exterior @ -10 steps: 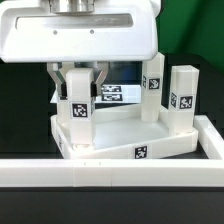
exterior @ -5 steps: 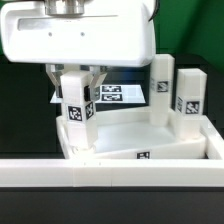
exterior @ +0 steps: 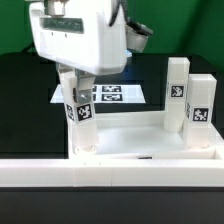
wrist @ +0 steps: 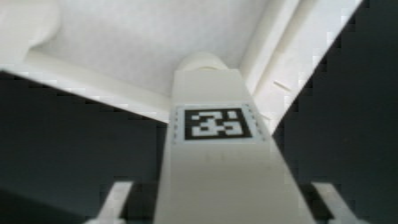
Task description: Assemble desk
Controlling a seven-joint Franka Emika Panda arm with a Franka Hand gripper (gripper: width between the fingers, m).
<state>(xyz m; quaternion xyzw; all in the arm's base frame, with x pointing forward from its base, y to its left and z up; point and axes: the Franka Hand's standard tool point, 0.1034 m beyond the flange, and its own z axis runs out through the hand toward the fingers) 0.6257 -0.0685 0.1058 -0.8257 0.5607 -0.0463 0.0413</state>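
The desk's tabletop lies flat on the dark table in the exterior view, a white rimmed plastic tray just behind the long white bar that spans the near edge. The arm's bulky white wrist housing hangs over its left end, pointing straight down, and the gripper is clamped on a square white leg that stands upright at the tabletop's near-left corner. Two more tagged legs stand upright at the right end. The marker board lies flat behind, farther back.

In the wrist view, the held leg runs between the two fingers, its smooth face carrying a black-and-white tag, tip down toward the tabletop's pale interior.
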